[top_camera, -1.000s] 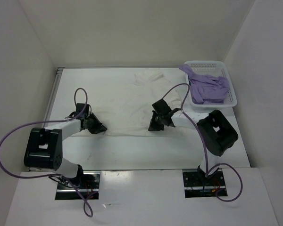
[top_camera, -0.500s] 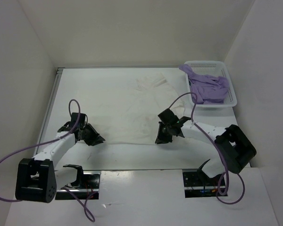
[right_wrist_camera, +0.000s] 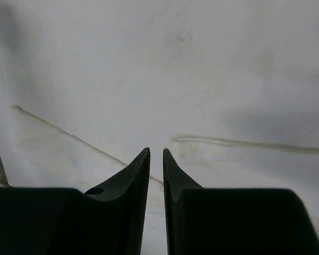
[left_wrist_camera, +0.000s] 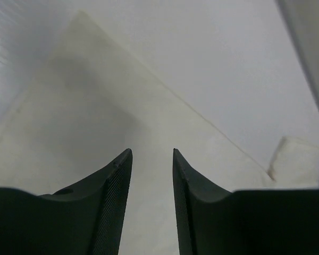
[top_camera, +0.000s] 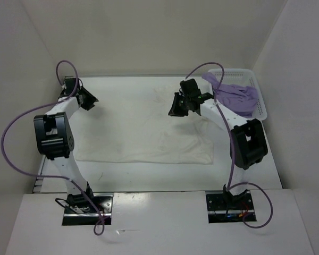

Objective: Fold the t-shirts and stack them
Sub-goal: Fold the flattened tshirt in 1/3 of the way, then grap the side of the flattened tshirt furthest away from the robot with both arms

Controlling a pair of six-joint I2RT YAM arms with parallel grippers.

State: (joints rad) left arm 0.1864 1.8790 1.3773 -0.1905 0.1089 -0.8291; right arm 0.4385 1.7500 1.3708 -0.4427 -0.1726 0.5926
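Observation:
A white t-shirt [top_camera: 149, 139] lies flat across the middle of the table, with a thicker band along its near edge. In the left wrist view it [left_wrist_camera: 149, 90] fills much of the frame, and in the right wrist view it [right_wrist_camera: 212, 79] shows seam lines. My left gripper [top_camera: 89, 101] is at the shirt's far left. Its jaws [left_wrist_camera: 151, 151] are open with nothing between them. My right gripper [top_camera: 176, 109] is over the shirt's far middle. Its jaws [right_wrist_camera: 156, 150] stand a narrow gap apart, and the cloth shows through the gap. Purple t-shirts [top_camera: 235, 100] lie crumpled in a basket.
A white plastic basket [top_camera: 231, 71] stands at the far right corner against the right wall. White walls close the table in on the left, back and right. Purple cables loop from both arms.
Both grippers have swung from the shirt's near edge to its far side. The shirt now lies with a thick edge nearer the arms.

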